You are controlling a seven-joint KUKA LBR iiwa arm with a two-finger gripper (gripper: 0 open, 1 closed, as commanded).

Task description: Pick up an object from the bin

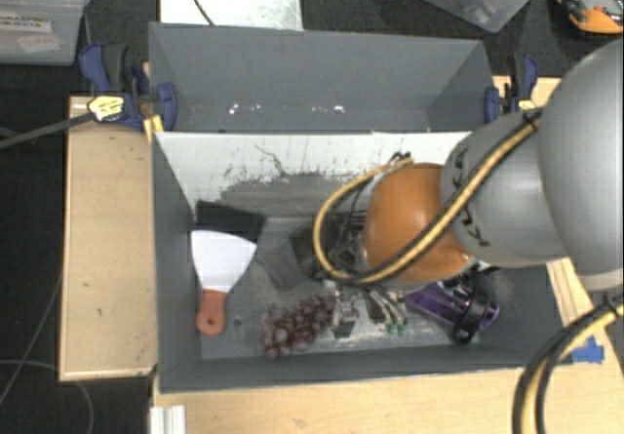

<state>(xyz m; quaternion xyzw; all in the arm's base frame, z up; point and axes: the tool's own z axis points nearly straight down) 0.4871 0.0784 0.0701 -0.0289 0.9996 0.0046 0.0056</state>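
My gripper [363, 311] hangs low at the bin's front middle, mostly hidden under the arm's orange cover. A bunch of dark red toy grapes [295, 323] lies just to its left on the bin floor, close to it or touching it. A purple and black object [454, 308] lies just to its right, partly under the arm. A grey block [281, 266] sits behind the grapes, to the gripper's upper left.
A white scraper with an orange handle [218, 271] lies along the bin's left side, with a flat black piece [230, 218] behind it. The arm and its cables cover the bin's right half.
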